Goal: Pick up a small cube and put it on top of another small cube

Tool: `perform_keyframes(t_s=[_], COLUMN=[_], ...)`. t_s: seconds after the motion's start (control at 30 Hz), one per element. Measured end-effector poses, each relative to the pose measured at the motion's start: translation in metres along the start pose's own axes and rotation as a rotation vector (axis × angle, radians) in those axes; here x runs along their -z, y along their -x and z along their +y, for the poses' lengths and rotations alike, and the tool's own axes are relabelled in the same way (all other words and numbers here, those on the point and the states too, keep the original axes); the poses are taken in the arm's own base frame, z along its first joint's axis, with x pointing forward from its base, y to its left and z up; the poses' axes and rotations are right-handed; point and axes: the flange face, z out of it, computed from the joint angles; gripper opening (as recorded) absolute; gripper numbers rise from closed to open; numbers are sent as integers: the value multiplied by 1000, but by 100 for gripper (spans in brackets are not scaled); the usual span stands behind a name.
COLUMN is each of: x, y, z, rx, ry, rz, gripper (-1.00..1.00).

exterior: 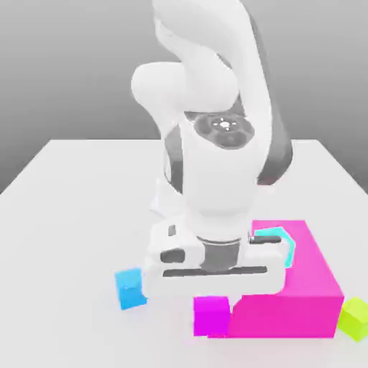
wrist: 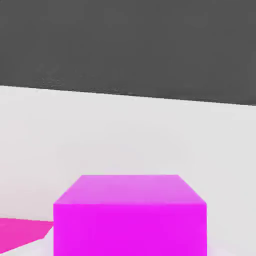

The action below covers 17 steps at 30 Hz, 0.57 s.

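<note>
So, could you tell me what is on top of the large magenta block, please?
A cyan object shows at the top of the large magenta block, partly covered by the arm. Whether it rests there, and what else the arm hides, I cannot tell.

White jointed robot arm bent over, its gripper lowered and drawn in.
The upper links fold above the rounded white wrist section, which has dark grey trim and a round grey cap facing the camera. Below it, the wide white hand housing, with a dark slot along its face, sits roughly level, and the two-finger gripper beneath appears to point downward, its fingers closed in.
</note>
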Motion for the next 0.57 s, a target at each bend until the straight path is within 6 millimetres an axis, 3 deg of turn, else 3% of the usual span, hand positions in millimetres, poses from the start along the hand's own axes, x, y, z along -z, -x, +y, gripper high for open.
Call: perform_keyframes(t_s=[0.1,0.23,0.33,0.47,0.5,0.57], x=[8,13,11,-30,-39,-39], y=[47,132,149,150,151,151], z=[-60,-124,-133,-136,-136,-136], rx=[229,560,579,578,579,579], ry=[-6,-31,-34,-34,-33,-33], rz=[10,18,19,20,20,20], gripper=[-100,-100,-100,-100,100,100])
